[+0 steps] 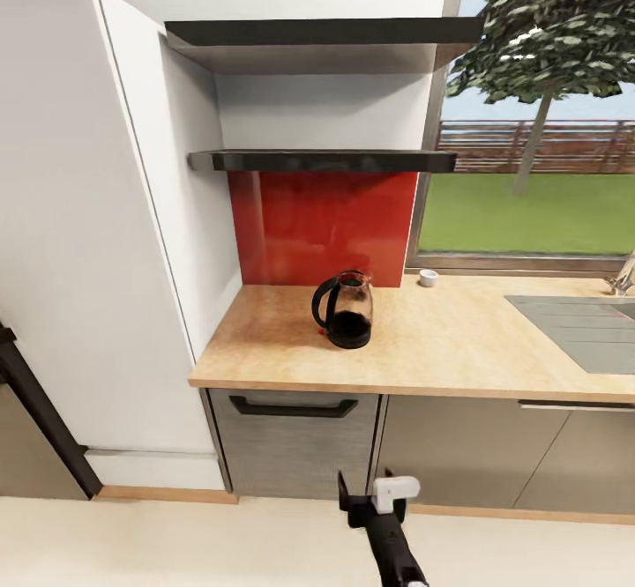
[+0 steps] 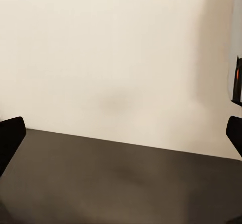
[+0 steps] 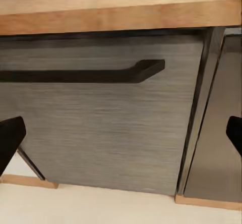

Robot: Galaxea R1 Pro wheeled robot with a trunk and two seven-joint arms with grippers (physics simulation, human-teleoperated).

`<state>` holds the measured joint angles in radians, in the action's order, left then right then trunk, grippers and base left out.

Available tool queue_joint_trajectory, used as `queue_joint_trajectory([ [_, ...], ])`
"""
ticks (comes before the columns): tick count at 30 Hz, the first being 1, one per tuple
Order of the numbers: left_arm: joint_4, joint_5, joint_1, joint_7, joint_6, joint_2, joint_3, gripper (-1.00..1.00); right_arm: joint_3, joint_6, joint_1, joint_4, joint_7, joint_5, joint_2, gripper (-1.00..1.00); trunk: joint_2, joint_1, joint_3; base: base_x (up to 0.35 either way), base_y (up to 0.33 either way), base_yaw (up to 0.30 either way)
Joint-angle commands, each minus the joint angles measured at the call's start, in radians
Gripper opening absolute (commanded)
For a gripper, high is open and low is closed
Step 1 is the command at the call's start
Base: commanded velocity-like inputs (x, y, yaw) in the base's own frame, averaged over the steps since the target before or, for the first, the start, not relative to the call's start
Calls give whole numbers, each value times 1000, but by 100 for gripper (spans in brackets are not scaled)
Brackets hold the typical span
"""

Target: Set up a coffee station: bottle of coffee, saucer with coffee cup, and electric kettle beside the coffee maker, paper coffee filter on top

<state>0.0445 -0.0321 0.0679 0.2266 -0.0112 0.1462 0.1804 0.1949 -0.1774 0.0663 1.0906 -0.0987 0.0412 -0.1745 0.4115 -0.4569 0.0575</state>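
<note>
Glass kettle [image 1: 344, 310] upright on the tan countertop [image 1: 441, 340], before the red back panel [image 1: 322, 226], below 2 dark shelves [image 1: 322, 160]. Small white cup [image 1: 429, 278] near the window. Right hand [image 3: 121, 135] spread open, facing a grey drawer [image 3: 101, 118]. Left hand [image 2: 121, 133] open too.

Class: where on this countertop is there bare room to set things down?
Bare wood lies between the electric kettle and the sink, and along the kitchen countertop front edge left of it. Tighter behind, near the small white cup.
</note>
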Motion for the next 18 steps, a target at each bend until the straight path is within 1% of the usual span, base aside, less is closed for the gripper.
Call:
queue_joint_trajectory([
  [1, 1, -3, 1, 2, -1, 0, 8, 100, 6, -1, 8, 13, -7, 4, 0, 100, 2, -1, 2, 0, 0, 0],
  [3, 2, -3, 1, 2, -2, 1, 8, 100, 35, 24, 50, 62, -8, 4, 0, 100, 2, -1, 2, 0, 0, 0],
  [4, 2, -3, 1, 2, -1, 1, 8, 100, 70, 80, 92, 93, -8, 4, 0, 100, 2, -1, 2, 0, 0, 0],
  [7, 2, -3, 0, 2, -1, 1, 8, 100, 114, 178, 147, 140, -8, 3, 0, 100, 2, -1, 2, 0, 0, 0],
  [10, 2, -3, 0, -1, 3, 1, 9, 100, 137, 231, 188, 178, -8, 3, 0, 100, 2, -1, 2, 0, 0, 0],
  [11, 2, -3, 0, -2, 7, -1, 8, 100, 147, 276, 239, 207, -12, 3, 0, 100, 2, -1, 2, 0, 0, 0],
  [13, 1, -4, 0, -1, 9, -2, 8, 100, 149, 316, 277, 213, -16, 2, 0, 100, 2, -1, 2, 0, 0, 0],
  [14, 0, -4, 0, -1, 9, -5, 7, 100, 150, 377, 343, 210, -19, 2, 0, 100, 2, -1, 2, 0, 0, 0],
  [15, 0, -4, 0, -1, 9, -5, 7, 100, 150, 382, 350, 209, -19, 2, 0, 100, 2, -1, 2, 0, 0, 0],
  [18, 1, -5, 0, -2, 7, -4, 7, 100, 150, 415, 396, 179, -19, 2, 0, 100, 2, -1, 2, 0, 0, 0],
])
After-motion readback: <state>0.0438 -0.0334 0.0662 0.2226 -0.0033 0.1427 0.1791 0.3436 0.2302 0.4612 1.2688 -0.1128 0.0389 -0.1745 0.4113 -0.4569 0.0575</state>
